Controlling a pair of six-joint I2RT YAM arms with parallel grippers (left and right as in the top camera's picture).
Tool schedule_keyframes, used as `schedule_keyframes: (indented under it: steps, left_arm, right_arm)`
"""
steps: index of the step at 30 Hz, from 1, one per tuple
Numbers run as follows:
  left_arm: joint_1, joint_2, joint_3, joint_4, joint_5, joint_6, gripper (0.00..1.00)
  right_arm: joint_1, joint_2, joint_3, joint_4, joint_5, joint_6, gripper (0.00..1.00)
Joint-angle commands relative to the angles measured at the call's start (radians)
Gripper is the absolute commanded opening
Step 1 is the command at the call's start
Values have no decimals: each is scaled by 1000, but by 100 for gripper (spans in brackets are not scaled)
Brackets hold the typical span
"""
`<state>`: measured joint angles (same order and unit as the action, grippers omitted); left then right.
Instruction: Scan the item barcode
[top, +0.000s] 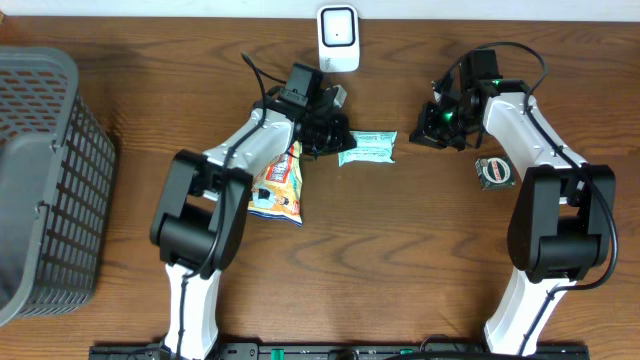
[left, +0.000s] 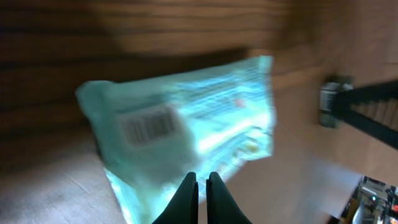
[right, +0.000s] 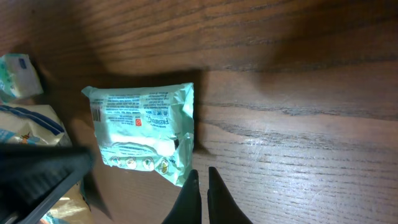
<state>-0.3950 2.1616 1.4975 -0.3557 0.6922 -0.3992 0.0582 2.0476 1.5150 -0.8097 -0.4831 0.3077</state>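
- The table (top: 400, 250) carries everything. A grey basket (top: 40, 180) stands at its 9 o'clock edge and plays no part just now.
- The left gripper (left: 201, 182) reaches in from 8 o'clock. Its fingers are drawn together with barely a slit between them, and their tips sit over the near edge of the packet. The wrist view is too blurred to tell whether a fold of wrapper is nipped there.
- The right gripper (right: 203, 177) sits at 1 o'clock. Its fingers are pressed together on nothing, above bare wood just beside the packet's corner.
- A bright snack bag (top: 280, 185) lies under the left forearm, at 7 o'clock of the packet.
- The task's thing, a pale green packet (top: 368, 147), lies a little toward 12 o'clock from the table's middle, between the two grippers.
- The white scanner (top: 338, 38) stands at the 12 o'clock edge, apart from the packet.
- By my reading the pick-up is the step in hand and the scan is not yet done.
- A small square box (top: 495, 172) lies at 3 o'clock.
- The barcode (left: 147, 126) faces up at the packet's left end. The next move likely calls for a firm hold and a turn of that patch toward the scanner.
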Motion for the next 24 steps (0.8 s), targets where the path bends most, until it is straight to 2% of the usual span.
schedule_keyframes:
  steps: [1, 6, 7, 10, 11, 17, 19, 24]
  left_arm:
    - [6, 42, -2, 3, -55, -27, 7]
    - [6, 89, -2, -6, -76, -44, 7]
    - [6, 100, -3, -10, -76, -45, 7]
    - [6, 127, -3, -29, -76, -48, 8]
    - [6, 135, -3, -34, -76, -48, 7]
    - [6, 147, -3, -51, -75, -48, 7]
    - [6, 147, -3, -54, -76, -47, 7]
    - [6, 147, -3, -54, -76, -47, 7]
  right_arm:
    - [-2, 3, -6, 2, -17, 13, 1]
    - [-5, 8, -13, 19, -23, 13, 1]
    - [-6, 13, -18, 32, -35, 13, 6]
    - [-7, 37, -41, 67, -83, 14, 28]
    - [-7, 53, -44, 77, -101, 14, 31]
    - [-4, 170, -45, 138, -253, 13, 36]
    - [-3, 225, -45, 183, -330, 0, 42]
    - [1, 305, -45, 236, -407, 10, 43]
